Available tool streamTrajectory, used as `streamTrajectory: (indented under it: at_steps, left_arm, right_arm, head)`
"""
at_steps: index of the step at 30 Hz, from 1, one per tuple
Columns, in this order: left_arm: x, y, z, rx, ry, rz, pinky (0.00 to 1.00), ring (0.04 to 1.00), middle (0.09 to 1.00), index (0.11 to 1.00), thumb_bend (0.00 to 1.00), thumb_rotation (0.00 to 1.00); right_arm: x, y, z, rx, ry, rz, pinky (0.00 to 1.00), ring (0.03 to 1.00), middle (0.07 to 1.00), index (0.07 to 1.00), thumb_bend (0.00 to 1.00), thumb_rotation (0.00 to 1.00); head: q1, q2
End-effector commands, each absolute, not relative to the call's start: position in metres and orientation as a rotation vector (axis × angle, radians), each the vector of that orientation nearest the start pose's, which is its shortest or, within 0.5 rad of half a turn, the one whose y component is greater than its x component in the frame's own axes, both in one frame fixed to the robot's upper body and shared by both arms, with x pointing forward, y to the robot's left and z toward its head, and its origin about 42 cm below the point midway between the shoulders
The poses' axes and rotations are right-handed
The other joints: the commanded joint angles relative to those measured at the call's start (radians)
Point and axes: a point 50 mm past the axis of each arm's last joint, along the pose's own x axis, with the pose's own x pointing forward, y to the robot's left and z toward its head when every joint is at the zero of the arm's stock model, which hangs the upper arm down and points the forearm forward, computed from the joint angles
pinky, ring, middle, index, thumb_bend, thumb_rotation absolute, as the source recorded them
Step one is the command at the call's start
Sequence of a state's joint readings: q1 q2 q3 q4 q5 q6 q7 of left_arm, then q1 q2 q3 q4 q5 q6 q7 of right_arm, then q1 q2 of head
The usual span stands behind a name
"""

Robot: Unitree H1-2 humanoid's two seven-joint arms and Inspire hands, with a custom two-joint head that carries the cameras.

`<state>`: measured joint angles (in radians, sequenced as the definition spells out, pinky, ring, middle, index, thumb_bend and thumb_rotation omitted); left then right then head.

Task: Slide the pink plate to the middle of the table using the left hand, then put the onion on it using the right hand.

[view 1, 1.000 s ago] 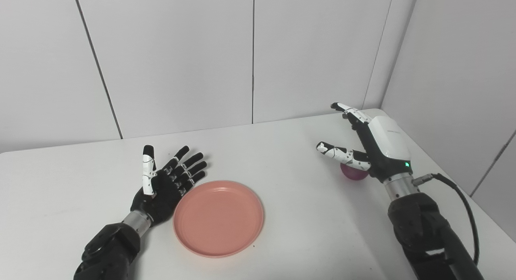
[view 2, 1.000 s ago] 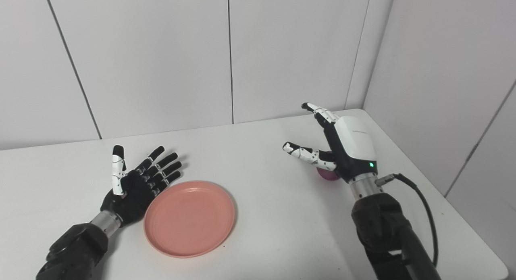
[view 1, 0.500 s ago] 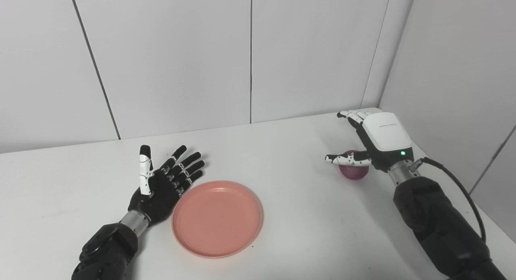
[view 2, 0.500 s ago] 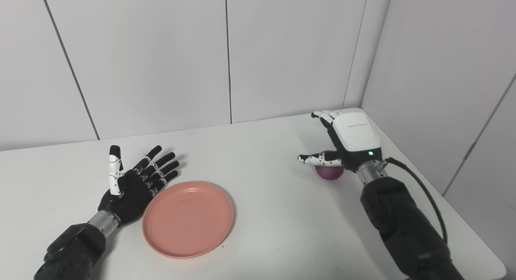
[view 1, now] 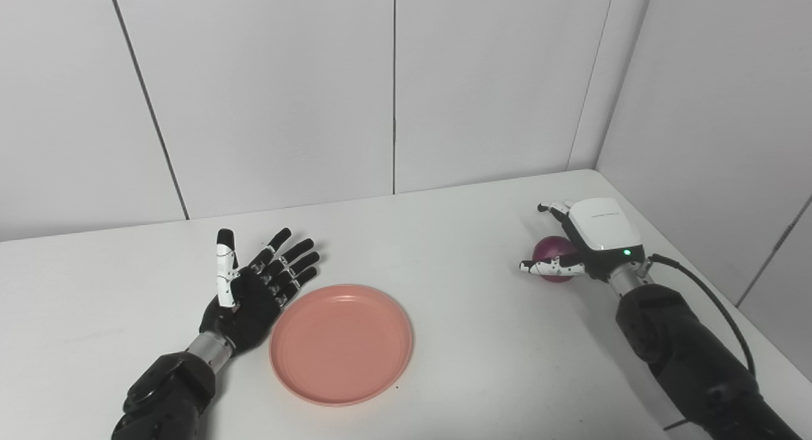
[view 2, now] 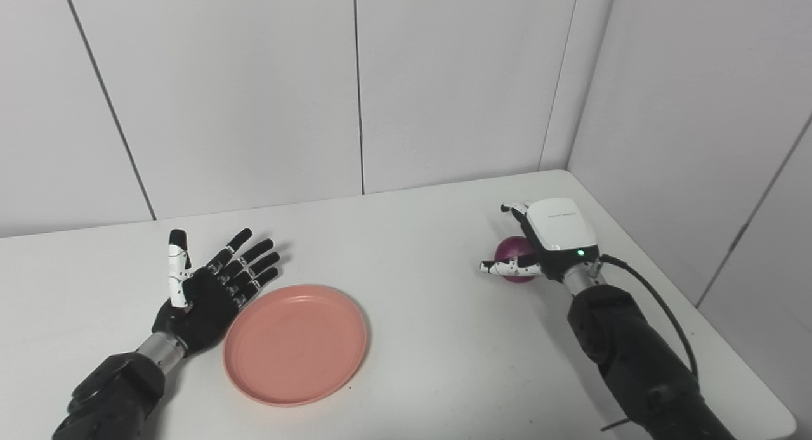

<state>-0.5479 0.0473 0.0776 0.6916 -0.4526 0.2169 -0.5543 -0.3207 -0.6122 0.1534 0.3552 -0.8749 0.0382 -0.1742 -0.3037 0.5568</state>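
The pink plate lies flat on the white table, left of the middle and near the front. My left hand rests palm up and open just left of the plate's rim, fingers spread, holding nothing. The purple onion sits on the table at the right. My right hand is down around it, with fingers over its far side and the thumb along its near side. The hand cups the onion without a closed grasp that I can see.
White wall panels stand behind the table and along its right side, close to the onion. A black cable trails from the right wrist. The table's right edge runs just beyond the right arm.
My right hand has dropped from above the onion down around it, thumb and fingers now on either side. The left hand and the plate stay put.
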Motion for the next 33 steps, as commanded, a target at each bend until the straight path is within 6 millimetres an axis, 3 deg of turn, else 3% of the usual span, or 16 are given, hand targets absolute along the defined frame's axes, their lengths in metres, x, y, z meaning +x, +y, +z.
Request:
streamTrajectory:
  at_steps: [1, 19, 24, 28, 33]
  left_arm:
    - [0.416, 0.187, 0.06, -0.495, 0.421, -0.512, 0.94, 0.863, 0.849, 0.992, 0.82, 1.0]
    - [0.416, 0.188, 0.059, -0.48, 0.418, -0.51, 0.93, 0.858, 0.848, 0.982, 0.82, 1.0]
    - [0.416, 0.188, 0.06, -0.48, 0.42, -0.509, 0.93, 0.86, 0.845, 0.967, 0.83, 1.0]
    - [0.416, 0.187, 0.061, -0.479, 0.423, -0.503, 0.93, 0.858, 0.841, 0.958, 0.83, 1.0]
    - [0.416, 0.187, 0.062, -0.48, 0.423, -0.505, 0.93, 0.859, 0.839, 0.957, 0.83, 1.0]
  right_arm:
    - [0.393, -0.4, 0.184, -1.489, -0.108, -0.16, 0.54, 0.706, 0.773, 0.77, 0.82, 0.76]
    - [0.385, -0.392, 0.157, -1.409, -0.075, -0.136, 0.54, 0.69, 0.762, 0.762, 0.81, 0.73]
    - [0.383, -0.39, 0.155, -1.393, -0.079, -0.139, 0.49, 0.618, 0.709, 0.716, 0.78, 0.69]
    - [0.383, -0.391, 0.154, -1.398, -0.08, -0.134, 0.36, 0.467, 0.592, 0.624, 0.74, 0.72]
    - [0.383, -0.393, 0.153, -1.41, -0.051, -0.125, 0.3, 0.38, 0.477, 0.525, 0.68, 0.69]
  head:
    - [0.003, 0.002]
    - [0.01, 0.004]
    - [0.011, 0.007]
    - [0.012, 0.007]
    - [0.012, 0.007]
